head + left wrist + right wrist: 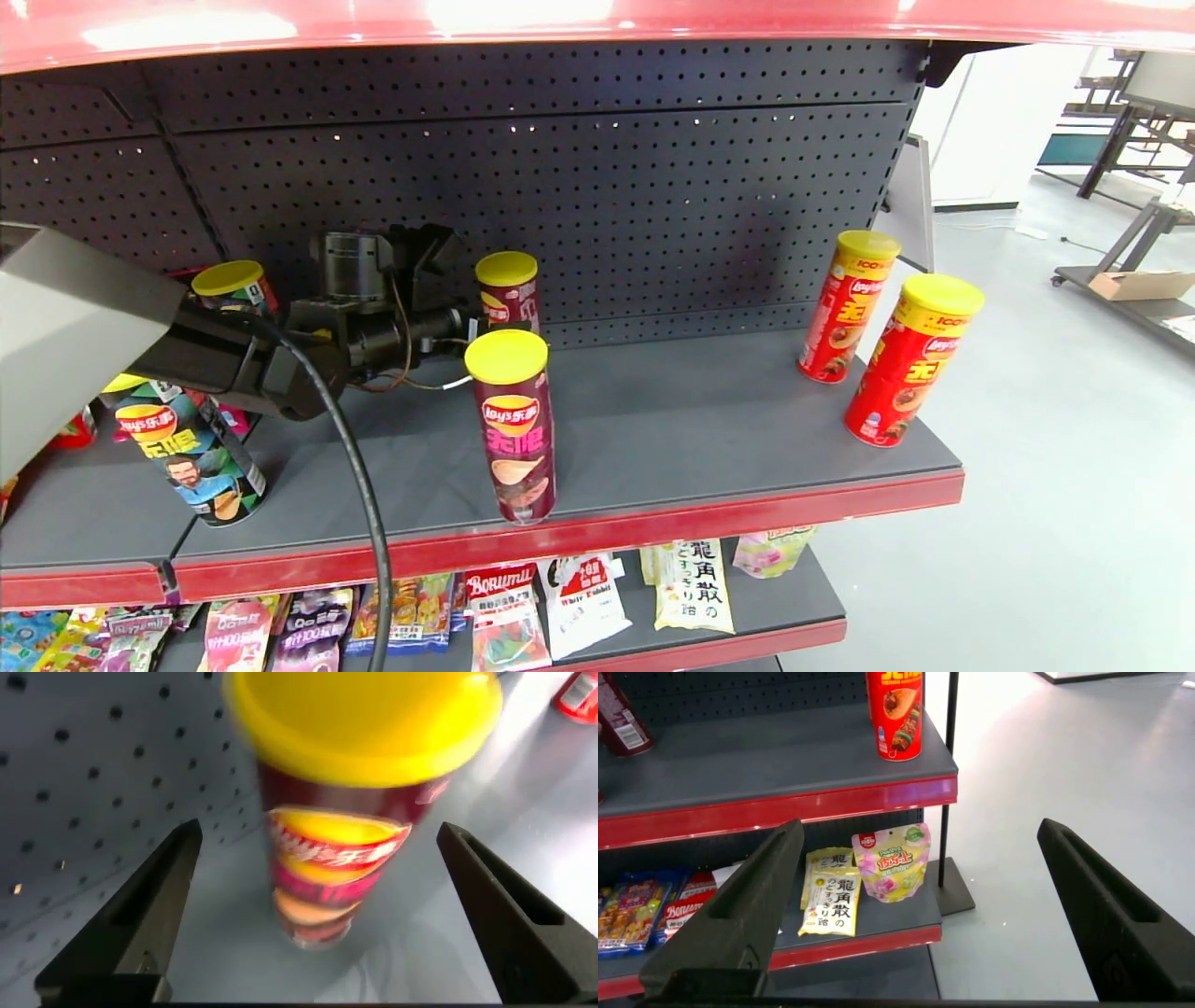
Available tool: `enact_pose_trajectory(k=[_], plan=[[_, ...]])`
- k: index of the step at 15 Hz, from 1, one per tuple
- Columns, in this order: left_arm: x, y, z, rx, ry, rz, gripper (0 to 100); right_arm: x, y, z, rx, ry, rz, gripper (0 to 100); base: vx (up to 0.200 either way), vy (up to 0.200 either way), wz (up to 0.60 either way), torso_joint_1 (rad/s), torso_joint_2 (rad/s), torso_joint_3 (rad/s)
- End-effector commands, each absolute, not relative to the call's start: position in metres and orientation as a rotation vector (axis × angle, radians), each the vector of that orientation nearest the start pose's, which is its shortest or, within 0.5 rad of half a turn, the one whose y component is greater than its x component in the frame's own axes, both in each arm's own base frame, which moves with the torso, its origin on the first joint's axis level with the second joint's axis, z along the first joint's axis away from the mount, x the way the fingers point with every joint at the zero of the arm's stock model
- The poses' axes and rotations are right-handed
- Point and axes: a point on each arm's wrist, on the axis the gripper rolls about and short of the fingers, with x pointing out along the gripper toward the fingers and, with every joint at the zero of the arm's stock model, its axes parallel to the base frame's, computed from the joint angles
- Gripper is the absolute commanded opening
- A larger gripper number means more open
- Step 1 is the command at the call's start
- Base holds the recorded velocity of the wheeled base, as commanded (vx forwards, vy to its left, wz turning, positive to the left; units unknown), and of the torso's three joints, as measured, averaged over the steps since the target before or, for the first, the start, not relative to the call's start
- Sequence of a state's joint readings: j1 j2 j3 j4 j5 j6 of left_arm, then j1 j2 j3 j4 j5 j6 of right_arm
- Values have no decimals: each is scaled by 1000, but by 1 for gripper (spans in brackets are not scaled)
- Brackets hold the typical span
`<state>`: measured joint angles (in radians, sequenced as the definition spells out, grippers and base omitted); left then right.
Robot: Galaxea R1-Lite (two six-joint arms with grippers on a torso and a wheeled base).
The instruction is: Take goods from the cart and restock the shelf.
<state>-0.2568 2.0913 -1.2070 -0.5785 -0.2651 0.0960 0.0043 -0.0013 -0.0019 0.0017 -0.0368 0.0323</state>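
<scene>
shelf [709, 420]: flat matte grey board with a glossy red front lip, backed by dark perforated pegboard [653, 187]. the goods are tall cylinder cans with smooth printed sleeves and round yellow plastic lids. front can [515, 439], maroon, stands upright close to the lip, mid-shelf. rear can [509, 291], also maroon, stands upright right behind it, by the pegboard. back red can [848, 308] and front red can [913, 359] stand just beside each other at the shelf's right end, well apart from the maroon pair. at the left end is a printed can [191, 457] with a cartoon figure on it, and another yellow-lidded can [231, 285] behind the arm. left gripper [320, 835] is level with the rear can, with its black, wedge-shaped fingers [159, 896] spread wide. the rear can stands between them and a little beyond the tips, with a gap on each side, so nothing is pinched. its lid is blurred in the left wrist view. right gripper [920, 826] is out in front of the shelf's right end, higher than the board, fingers spread with nothing between them. lower shelf [775, 616] holds a row of soft, crinkly foil bags [691, 583], lying flat or leaning.
</scene>
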Motion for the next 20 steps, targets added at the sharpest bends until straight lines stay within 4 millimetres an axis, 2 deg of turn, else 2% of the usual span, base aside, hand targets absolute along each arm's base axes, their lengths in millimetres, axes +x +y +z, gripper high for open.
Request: enact_pose_trajectory(k=[1, 10, 13, 20], plan=[[391, -102, 154, 90, 284, -517, 100, -23, -1, 76, 32, -1, -32, 100, 0, 0, 0, 0, 0, 0], [336, -62, 168, 110, 408, -450, 100, -23, -1, 76, 32, -1, -32, 100, 0, 0, 0, 0, 0, 0], [307, -44, 174, 128, 475, -415, 100, -23, -1, 76, 32, -2, -32, 100, 0, 0, 0, 0, 0, 0], [241, -26, 192, 140, 542, -318, 100, -23, -1, 76, 32, -1, -32, 100, 0, 0, 0, 0, 0, 0]])
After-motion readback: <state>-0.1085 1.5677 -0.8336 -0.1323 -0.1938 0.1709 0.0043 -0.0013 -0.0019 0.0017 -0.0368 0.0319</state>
